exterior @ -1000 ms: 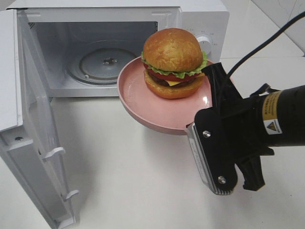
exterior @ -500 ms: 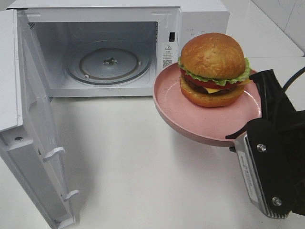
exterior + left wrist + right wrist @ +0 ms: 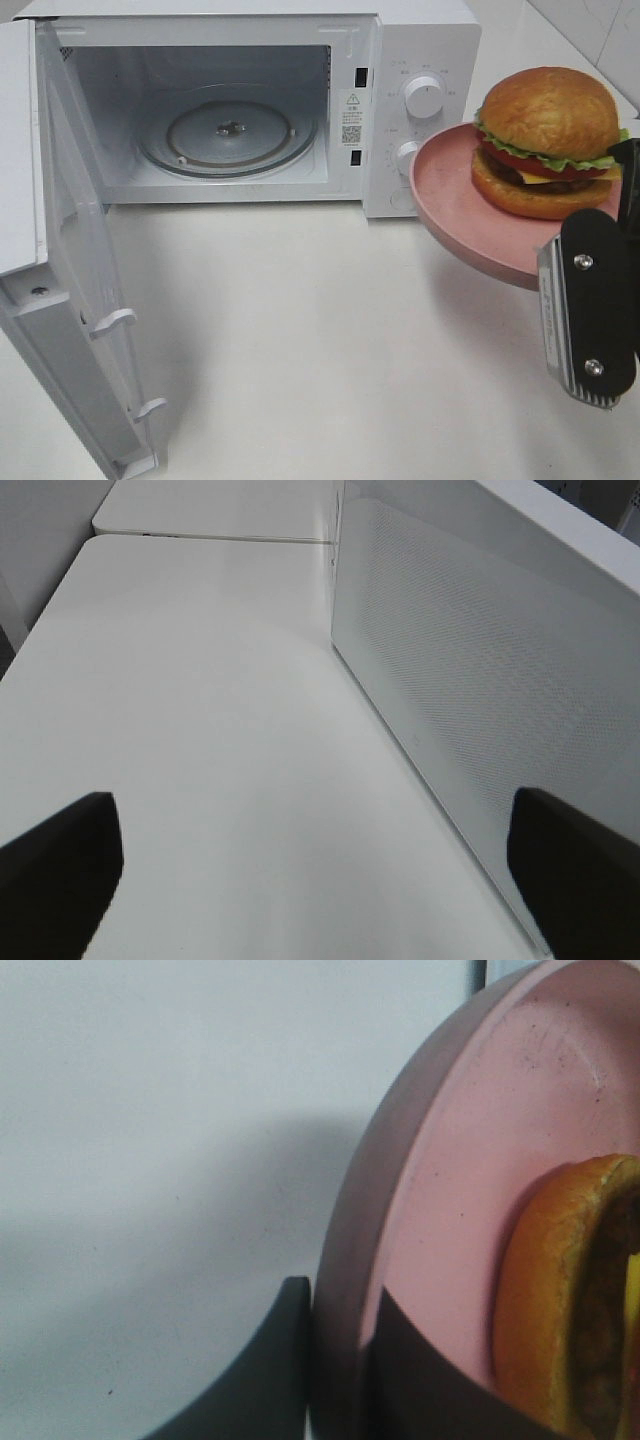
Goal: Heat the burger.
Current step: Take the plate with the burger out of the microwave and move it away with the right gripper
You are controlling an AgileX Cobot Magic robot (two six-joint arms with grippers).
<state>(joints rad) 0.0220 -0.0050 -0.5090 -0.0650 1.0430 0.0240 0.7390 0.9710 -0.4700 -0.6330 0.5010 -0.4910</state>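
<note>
The burger (image 3: 545, 140), golden bun over lettuce, tomato and cheese, sits on a pink plate (image 3: 460, 200) held in the air at the far right, in front of the microwave's control panel. My right gripper (image 3: 612, 215) is shut on the plate's near rim. The right wrist view shows the right gripper (image 3: 340, 1360) with one finger under and one over the pink plate (image 3: 450, 1190), the burger (image 3: 560, 1310) just beyond. My left gripper (image 3: 320, 880) is open and holds nothing, next to the microwave door's outer face; it is out of the high view.
The white microwave (image 3: 420, 40) stands at the back with its door (image 3: 60, 250) swung wide to the left. Its glass turntable (image 3: 228, 130) is bare. Two knobs (image 3: 422, 97) face the plate. White tabletop (image 3: 300, 330) spreads in front.
My right gripper has carried the plate and burger to the right, from in front of the microwave's opening to in front of the control panel. The left gripper stays open.
</note>
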